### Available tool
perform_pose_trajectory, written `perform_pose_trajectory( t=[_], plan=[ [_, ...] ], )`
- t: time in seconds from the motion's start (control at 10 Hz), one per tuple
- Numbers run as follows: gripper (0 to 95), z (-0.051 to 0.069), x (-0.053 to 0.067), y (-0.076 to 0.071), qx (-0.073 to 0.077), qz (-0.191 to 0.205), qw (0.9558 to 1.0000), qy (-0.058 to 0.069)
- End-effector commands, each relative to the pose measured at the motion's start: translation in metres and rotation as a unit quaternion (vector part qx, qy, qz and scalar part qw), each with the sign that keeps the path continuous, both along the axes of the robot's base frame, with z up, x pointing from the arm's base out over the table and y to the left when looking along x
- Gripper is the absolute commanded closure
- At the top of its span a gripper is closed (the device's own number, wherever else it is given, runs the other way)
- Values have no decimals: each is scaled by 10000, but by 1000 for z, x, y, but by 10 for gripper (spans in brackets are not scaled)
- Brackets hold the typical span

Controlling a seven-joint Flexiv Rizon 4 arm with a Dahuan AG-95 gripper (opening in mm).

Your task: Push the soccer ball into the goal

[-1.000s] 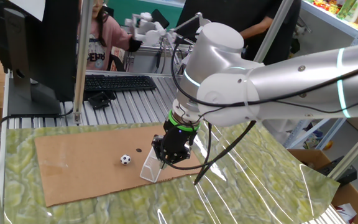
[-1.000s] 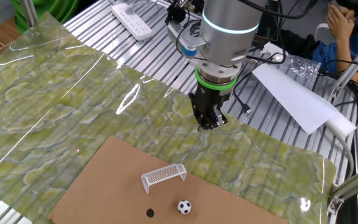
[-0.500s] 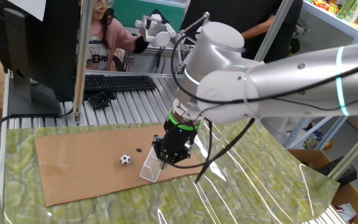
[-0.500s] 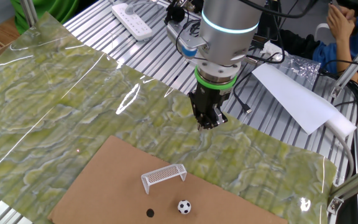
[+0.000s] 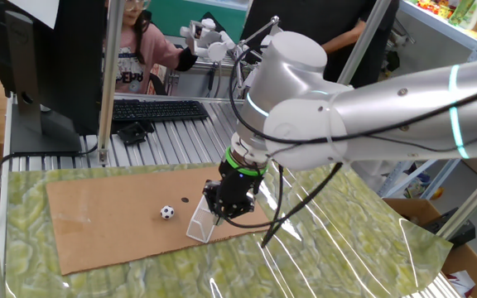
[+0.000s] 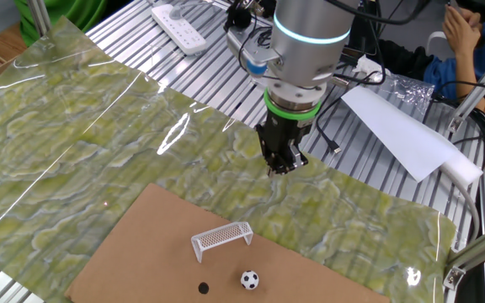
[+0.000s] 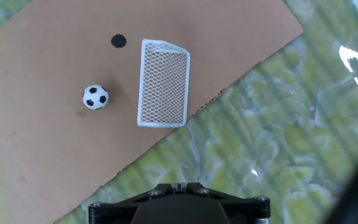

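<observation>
Underneath everything lies a ribbed metal table (image 6: 133,34), draped with a glossy green marbled mat (image 6: 82,135), and on that mat sits a flat sheet of brown cardboard (image 5: 98,228) that serves as the pitch. Around it the room is a busy lab: one fixed view takes in a black keyboard (image 5: 157,109), a dark monitor (image 5: 40,58) and a person in a pink top (image 5: 135,50) behind the table, while the other fixed view shows a white power strip (image 6: 182,27), a large sheet of white paper (image 6: 398,126) and another seated person (image 6: 470,42) at the far edge. The soccer ball (image 6: 249,279) rests on the cardboard just in front of the goal (image 6: 221,238), close to it but not touching, with a small dark round spot (image 6: 204,288) beside them. From the hand view the goal's netted top, the ball (image 7: 95,97) to its left and the spot (image 7: 118,41) are seen from straight above, and the fingertips themselves show at the bottom edge of that picture. The gripper (image 6: 281,166) hangs pointing down above the mat, behind the goal, its fingers pressed together and holding nothing; in the first fixed view it overlaps the goal (image 5: 200,223), so only the second shows the gap between them.
</observation>
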State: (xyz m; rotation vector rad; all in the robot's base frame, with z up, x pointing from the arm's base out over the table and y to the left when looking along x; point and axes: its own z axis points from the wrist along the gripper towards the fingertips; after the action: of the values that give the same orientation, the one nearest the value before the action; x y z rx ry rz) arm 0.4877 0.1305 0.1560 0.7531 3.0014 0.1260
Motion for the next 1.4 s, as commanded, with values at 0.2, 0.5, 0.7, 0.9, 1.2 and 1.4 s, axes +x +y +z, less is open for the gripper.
perform_pose_trajectory(
  t=[0.2,0.5,0.7,0.9,1.2,1.4],
  plan=[
    [950,-1,2,1,99,-100,9999,23],
    [950,-1,2,1,138,-156,9998,17],
    [950,0,2,1,187,-55,9998,15],
    [950,0,2,2,177,31,9998,7],
    [950,5,2,20,63,-2,10000,2],
    [950,5,3,34,43,-98,9999,10]
  ],
)
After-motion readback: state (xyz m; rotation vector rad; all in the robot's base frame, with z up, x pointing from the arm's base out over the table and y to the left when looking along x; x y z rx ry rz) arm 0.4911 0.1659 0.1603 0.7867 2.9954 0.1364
